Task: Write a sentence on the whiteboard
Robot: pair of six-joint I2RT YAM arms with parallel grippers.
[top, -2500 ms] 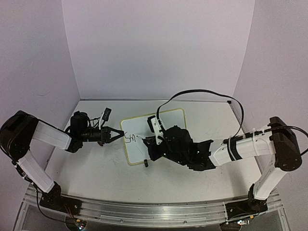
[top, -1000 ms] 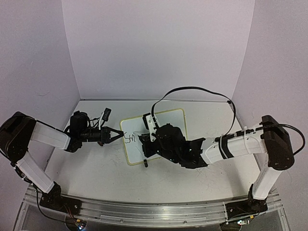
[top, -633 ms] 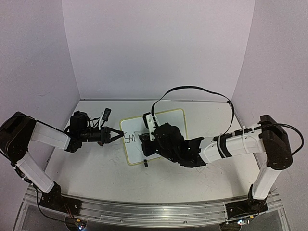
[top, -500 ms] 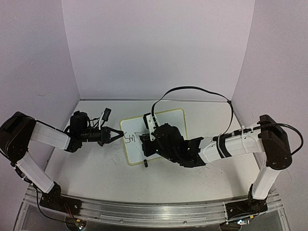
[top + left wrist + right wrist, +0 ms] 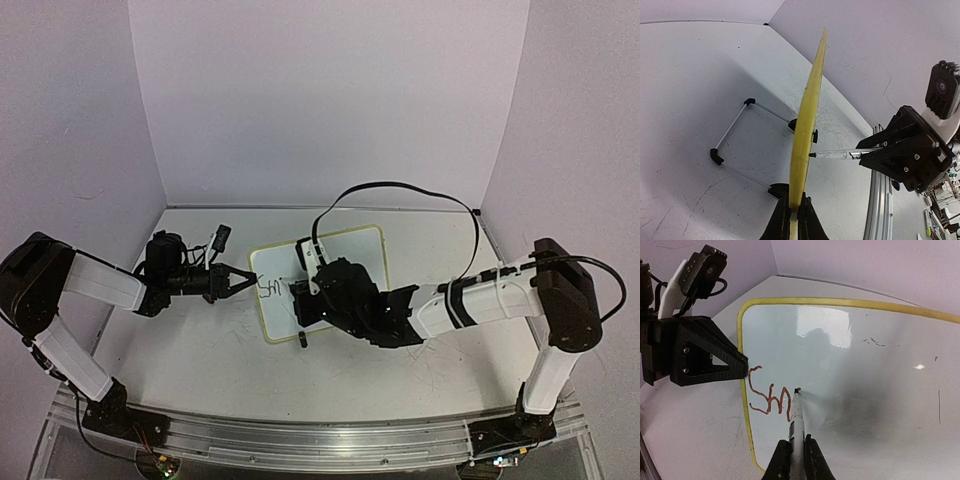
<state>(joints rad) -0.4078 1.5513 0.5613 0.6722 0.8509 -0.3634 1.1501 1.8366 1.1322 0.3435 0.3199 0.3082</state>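
The whiteboard stands tilted near the table's middle, white with a thin yellow rim. My left gripper is shut on its left edge; the left wrist view shows the board edge-on between the jaws. My right gripper is shut on a marker, whose tip touches the board face. Just left of the tip are the dark reddish letters "Sm" of the sentence, next to the left gripper. From above, the right gripper covers the board's lower middle.
A wire stand with black feet props the board from behind. A small black piece lies at the board's near edge. A black cable loops above the right arm. Purple walls close the back and sides; a metal rail runs along the near edge.
The right arm has slid left across the board with the marker. The left gripper and the board have stayed put.
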